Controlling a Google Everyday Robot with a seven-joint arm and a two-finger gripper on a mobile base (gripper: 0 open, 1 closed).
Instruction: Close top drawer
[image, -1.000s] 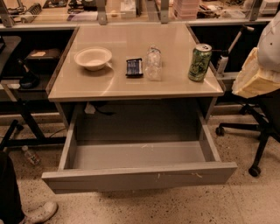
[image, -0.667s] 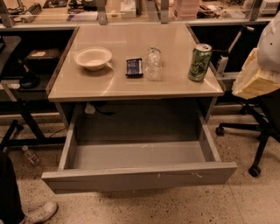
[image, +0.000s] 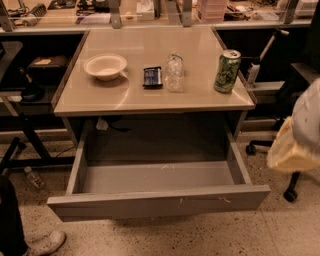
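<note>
Top drawer (image: 160, 201) open; one bowl (image: 105, 66), one can (image: 227, 71) above; gripper (image: 295, 142) at right, state unclear

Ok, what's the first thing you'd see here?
The top drawer, pulled wide open at the front, below the table. Then the green can standing on the table's right side, and the white bowl on its left. The gripper is at the right edge.

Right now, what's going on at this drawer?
The top drawer is pulled wide open below the table, and nothing touches it. The pale shape at the right edge seems to be the robot's gripper, off to the side, apart from the drawer. A bowl, a dark packet, a clear bottle and a green can sit on the table.
</note>
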